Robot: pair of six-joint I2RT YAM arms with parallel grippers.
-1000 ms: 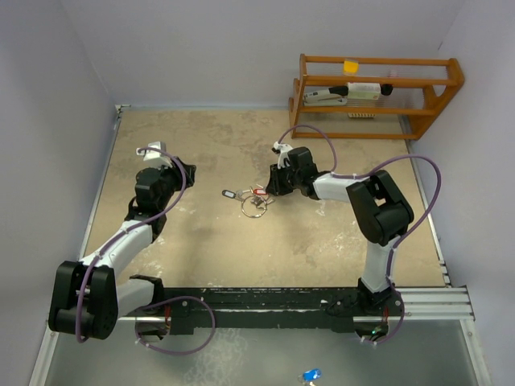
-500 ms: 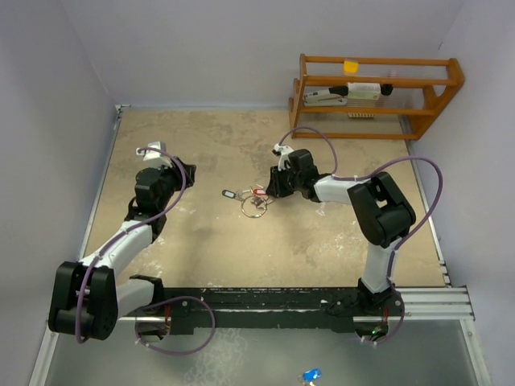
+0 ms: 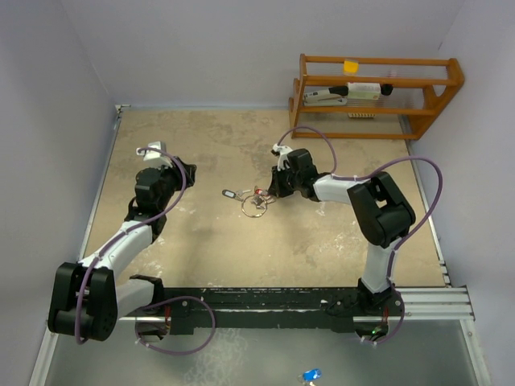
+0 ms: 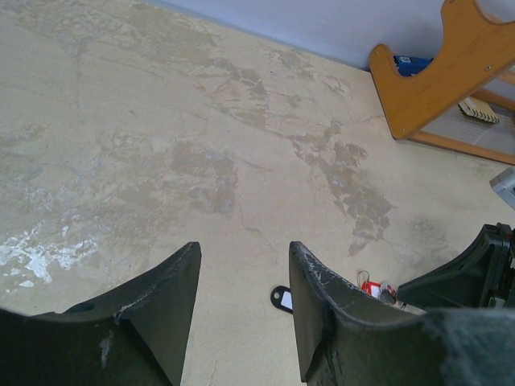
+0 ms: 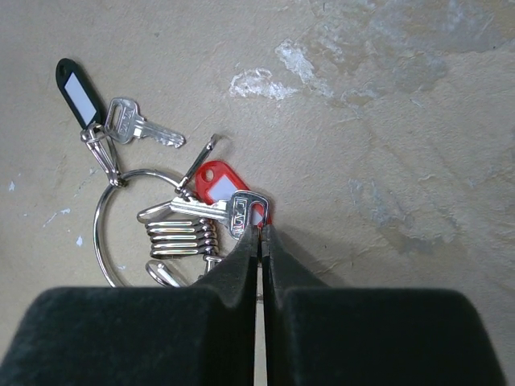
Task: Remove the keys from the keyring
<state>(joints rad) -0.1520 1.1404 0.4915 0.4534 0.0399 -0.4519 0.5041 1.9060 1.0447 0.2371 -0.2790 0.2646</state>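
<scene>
The silver keyring (image 5: 95, 229) lies flat on the table. A black tag with a pale label (image 5: 78, 90) and a small key (image 5: 137, 125) hang from it on a small ring. A red tag (image 5: 213, 181) lies under a second silver key (image 5: 217, 211), beside a coiled metal clip (image 5: 181, 237). My right gripper (image 5: 261, 232) is shut, its tips pinching the edge of the red-tagged key's head. In the top view the cluster (image 3: 253, 204) sits mid-table, right gripper (image 3: 269, 190) touching it. My left gripper (image 4: 244, 257) is open and empty, well left of the black tag (image 4: 281, 297).
A wooden rack (image 3: 374, 92) holding small tools stands at the back right of the table. Grey walls close in the left, back and right sides. The right arm's purple cable (image 3: 418, 173) loops above the table.
My right gripper has barely moved, but has closed at the red-tagged key. The keyring and black tag have hardly moved. The left arm has not moved.
</scene>
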